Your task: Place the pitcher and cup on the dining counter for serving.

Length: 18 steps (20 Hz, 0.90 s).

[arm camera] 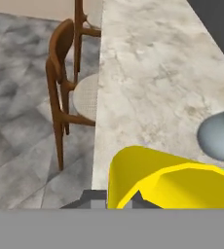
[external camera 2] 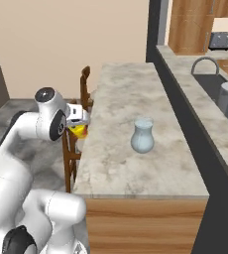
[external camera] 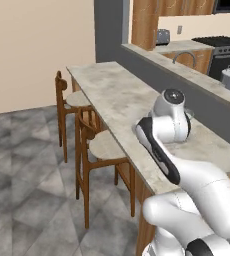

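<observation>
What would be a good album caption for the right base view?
Robot arm carries the yellow cup to the dining counter, where the pitcher stands.

base views flank dining counter (external camera 2: 136, 99), hand view close

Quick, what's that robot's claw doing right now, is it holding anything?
Gripper: closed on the yellow cup, carried near the edge of the dining counter.

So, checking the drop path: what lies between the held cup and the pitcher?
Only bare counter between cup and pitcher, clearest in the right base view.
</observation>
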Motion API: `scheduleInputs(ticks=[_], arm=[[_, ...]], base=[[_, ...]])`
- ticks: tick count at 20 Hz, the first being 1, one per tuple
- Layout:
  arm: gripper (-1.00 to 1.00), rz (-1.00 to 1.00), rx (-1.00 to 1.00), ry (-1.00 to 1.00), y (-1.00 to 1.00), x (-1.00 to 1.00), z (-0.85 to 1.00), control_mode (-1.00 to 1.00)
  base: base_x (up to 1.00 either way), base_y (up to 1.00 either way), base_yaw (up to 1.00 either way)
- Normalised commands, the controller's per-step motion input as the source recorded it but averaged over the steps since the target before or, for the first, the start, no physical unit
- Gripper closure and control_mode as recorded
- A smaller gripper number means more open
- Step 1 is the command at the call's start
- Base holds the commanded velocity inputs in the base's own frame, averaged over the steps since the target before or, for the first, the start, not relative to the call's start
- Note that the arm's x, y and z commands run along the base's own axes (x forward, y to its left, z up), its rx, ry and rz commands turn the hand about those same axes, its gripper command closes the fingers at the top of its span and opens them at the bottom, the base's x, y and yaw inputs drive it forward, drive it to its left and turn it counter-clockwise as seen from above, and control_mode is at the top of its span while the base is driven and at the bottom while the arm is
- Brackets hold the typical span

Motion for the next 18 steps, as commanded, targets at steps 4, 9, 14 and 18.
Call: scheduleInputs(ticks=[4, 9, 14, 18], arm=[[1.0, -0.13, 0.01, 0.33, -0.16, 0.97, -0.19, -1.0], [1.0, -0.04, 0.0, 0.22, -0.15, 0.83, -0.28, -1.0], [1.0, 0.04, -0.03, 0.12, -0.04, 0.31, -0.35, -1.0], [1.0, 0.04, -0.03, 0.06, -0.23, 0.37, -0.63, -1.0]], base=[[0.0, 0.0, 0.0], [0.0, 0.0, 0.0], [0.0, 0.0, 0.0], [0.0, 0.0, 0.0]])
